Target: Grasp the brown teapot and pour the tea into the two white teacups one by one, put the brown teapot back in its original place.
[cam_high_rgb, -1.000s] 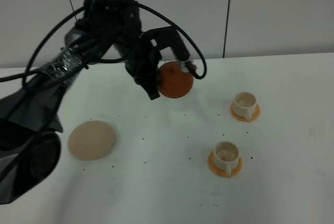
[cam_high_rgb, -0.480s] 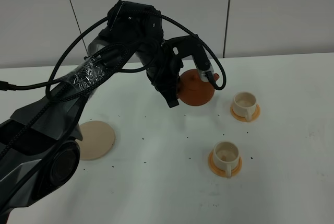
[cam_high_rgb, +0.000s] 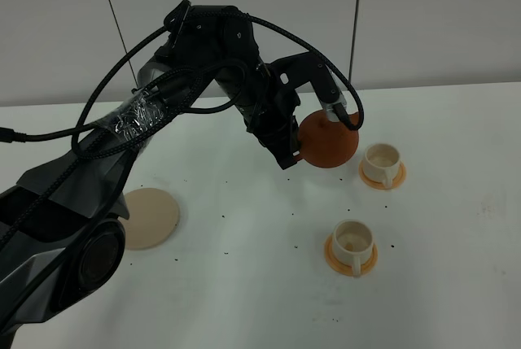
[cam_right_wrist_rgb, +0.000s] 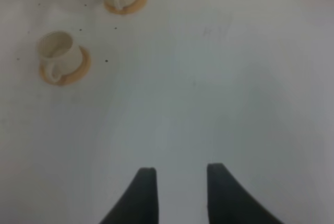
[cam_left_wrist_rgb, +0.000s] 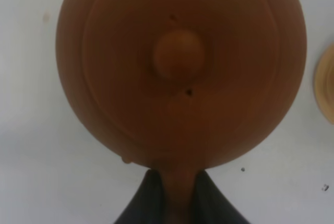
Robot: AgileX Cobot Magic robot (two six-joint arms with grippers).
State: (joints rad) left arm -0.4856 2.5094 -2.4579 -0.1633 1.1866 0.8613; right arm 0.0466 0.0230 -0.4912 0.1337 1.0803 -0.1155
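The left gripper (cam_left_wrist_rgb: 176,205), clenched on the handle of the brown teapot (cam_high_rgb: 328,141), holds it aloft just beside the farther white teacup (cam_high_rgb: 382,159), where tilting before the spout clears that cup's rim would likely spill tea onto the table (cam_high_rgb: 244,292).

On the high camera, the left gripper (cam_high_rgb: 295,152) and its cables cover the handle of the squat reddish-brown clay teapot (cam_high_rgb: 328,141). On the left wrist camera, part of the pot's round body is cut off by the picture's edge, and its handle is only a blur between the dark fingers (cam_left_wrist_rgb: 146,205). The left arm's black base (cam_high_rgb: 49,235) hides the left edge of the flat round beige coaster (cam_high_rgb: 155,215). I can't tell whether the near cream-white teacup (cam_high_rgb: 353,239) or the far cream-white teacup (cam_high_rgb: 382,159) holds tea.
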